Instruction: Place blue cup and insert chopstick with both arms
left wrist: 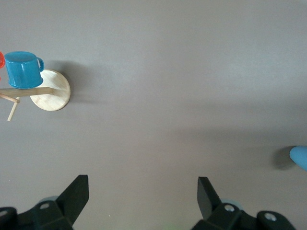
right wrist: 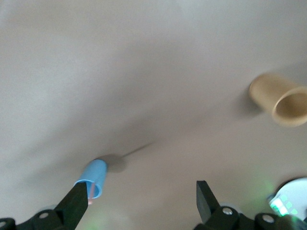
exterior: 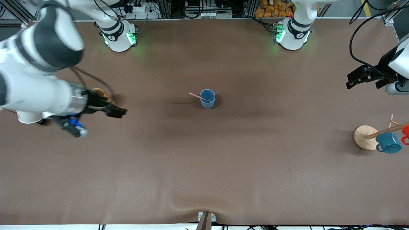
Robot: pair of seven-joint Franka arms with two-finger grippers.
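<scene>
The blue cup stands upright in the middle of the table with the pale-pink chopstick leaning in it, its free end sticking out toward the right arm's end. In the right wrist view the cup shows with the chopstick inside. A sliver of the cup shows at the edge of the left wrist view. My right gripper is open and empty, up in the air at the right arm's end, over the table beside a tan holder. My left gripper is open and empty, raised at the left arm's end.
A tan wooden cylinder holder stands by my right gripper; it also shows in the right wrist view. A wooden mug rack with a teal mug and an orange mug stands at the left arm's end.
</scene>
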